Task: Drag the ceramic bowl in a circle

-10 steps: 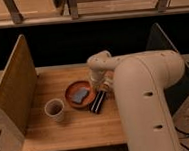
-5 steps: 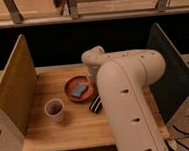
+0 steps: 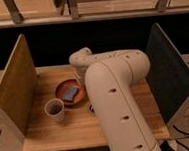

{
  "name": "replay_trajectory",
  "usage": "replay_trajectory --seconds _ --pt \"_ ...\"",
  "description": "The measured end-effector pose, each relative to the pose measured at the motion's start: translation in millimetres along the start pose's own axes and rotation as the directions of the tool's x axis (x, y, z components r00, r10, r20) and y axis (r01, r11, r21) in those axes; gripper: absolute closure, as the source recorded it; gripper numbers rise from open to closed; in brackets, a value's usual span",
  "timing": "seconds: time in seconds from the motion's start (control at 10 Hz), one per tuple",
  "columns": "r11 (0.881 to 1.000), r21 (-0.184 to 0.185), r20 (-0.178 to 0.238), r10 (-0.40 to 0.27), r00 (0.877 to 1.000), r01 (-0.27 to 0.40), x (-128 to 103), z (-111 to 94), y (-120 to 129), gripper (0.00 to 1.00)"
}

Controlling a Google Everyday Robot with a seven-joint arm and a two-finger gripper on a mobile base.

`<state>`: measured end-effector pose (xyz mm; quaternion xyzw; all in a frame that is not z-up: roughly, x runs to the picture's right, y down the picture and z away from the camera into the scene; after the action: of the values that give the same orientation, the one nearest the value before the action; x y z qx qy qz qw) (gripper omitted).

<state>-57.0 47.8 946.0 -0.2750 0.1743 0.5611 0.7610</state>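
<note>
At the right edge of the bowl (image 3: 63,87), low over the table (image 3: 78,129), we found the gripper (image 3: 90,108) almost wholly hidden behind the robot's own arm (image 3: 117,95). Only a small pale part of it showed beside the arm's flank. Its fingers were clenched tight, and we could not tell whether anything was caught between them.

The arm filled the middle of the view. Its thick cream section rose from the near lower edge and leaned away over the table. It turned at a rounded joint above the far side of the bowl, then dropped a short section down toward the gripper.

The bowl, shallow and reddish-brown, sat flat on the table just left of the gripper as we looked. Its right rim ran behind the arm, so we could not tell whether the two touched. A blue piece (image 3: 70,94) lay inside the bowl, near the middle. A small pale cup (image 3: 54,109) with a dark inside stood upright farther left of the gripper, near the bowl's front rim.

A wooden panel (image 3: 16,85) stood well to the gripper's left and a dark panel (image 3: 171,80) well to its right, at the table's two ends.
</note>
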Motion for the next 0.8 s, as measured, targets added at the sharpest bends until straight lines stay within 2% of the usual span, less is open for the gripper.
replay_trajectory --seconds 0.3,0.5,0.7,0.8 --pt "0.996 0.054 0.009 0.070 0.998 -0.070 20.3 -17.1 -35.0 1.00" --pt "0.983 0.107 0.021 0.148 0.989 -0.150 28.5 -24.5 -70.9 1.00" --pt "0.970 0.144 0.028 0.194 0.981 -0.196 22.7 -23.1 -92.1 1.00" --pt "0.968 0.151 0.039 0.197 0.980 -0.201 9.1 -20.8 -97.7 1.00"
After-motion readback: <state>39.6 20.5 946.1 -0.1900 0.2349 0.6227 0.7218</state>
